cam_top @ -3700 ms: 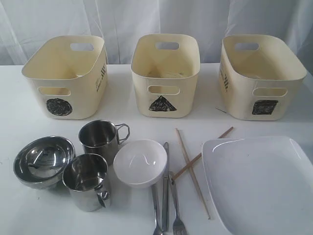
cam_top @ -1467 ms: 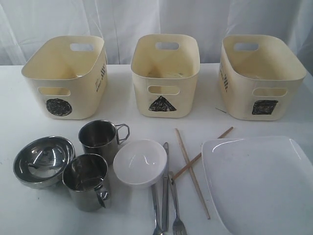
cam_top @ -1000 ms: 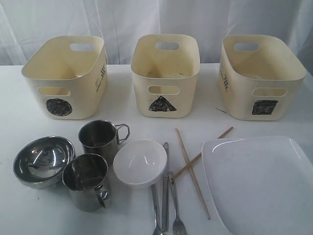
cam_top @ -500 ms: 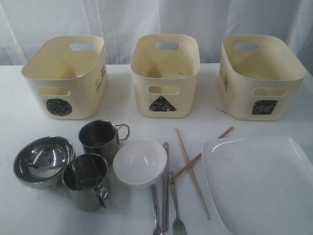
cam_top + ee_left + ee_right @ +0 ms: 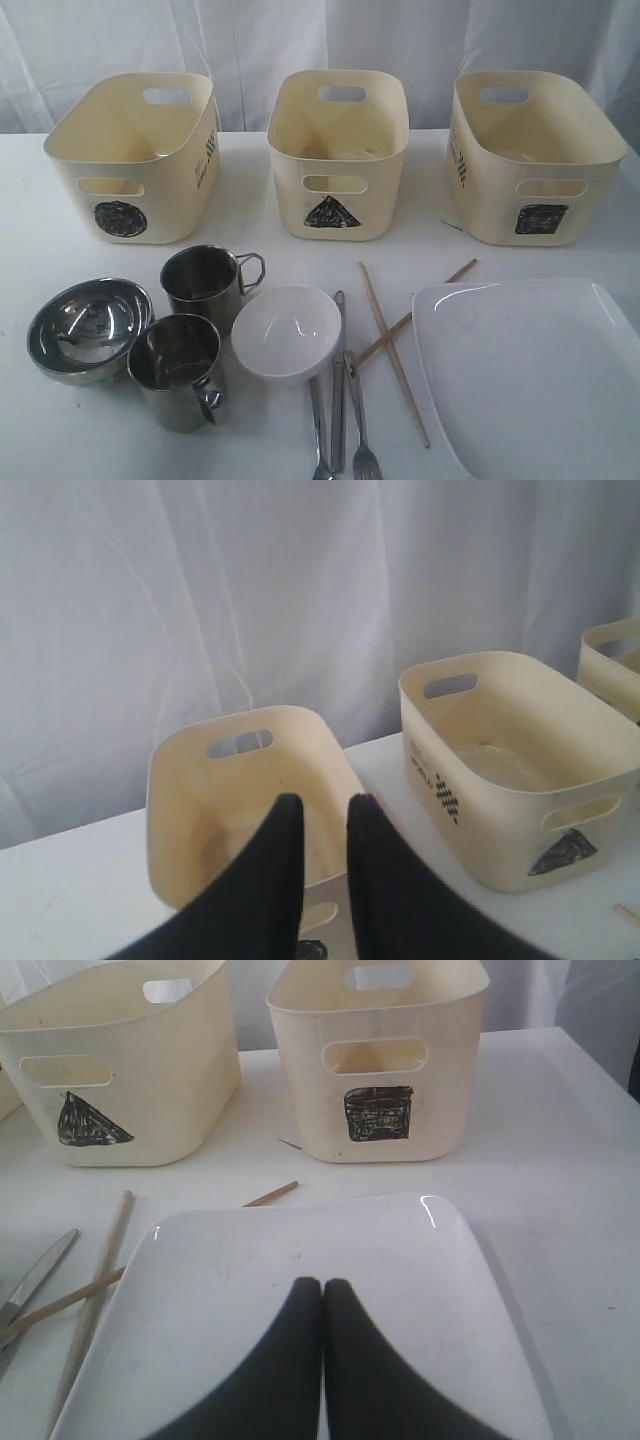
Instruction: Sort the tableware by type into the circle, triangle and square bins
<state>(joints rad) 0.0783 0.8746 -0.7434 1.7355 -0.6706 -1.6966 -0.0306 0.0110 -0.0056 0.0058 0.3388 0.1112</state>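
Two nested steel bowls [image 5: 88, 328] sit at the front left, with two steel mugs [image 5: 205, 280] [image 5: 180, 368] beside them. A small white bowl [image 5: 287, 332] comes after these, then steel cutlery [image 5: 338, 400], crossed wooden chopsticks [image 5: 392, 335] and the large white plate [image 5: 535, 370]. Neither arm shows in the exterior view. My left gripper [image 5: 325, 805] points toward the circle bin [image 5: 200, 810], its jaws a narrow gap apart and holding nothing. My right gripper [image 5: 322, 1285] is shut and empty over the plate [image 5: 300, 1240].
Three cream bins line the back of the white table: circle [image 5: 130, 160], triangle [image 5: 338, 150], square [image 5: 535, 150]. All three look empty. A white curtain hangs behind them. The plate reaches the table's front right edge.
No tableware or bin has moved. Only the reflections inside the steel bowls have shifted a little.
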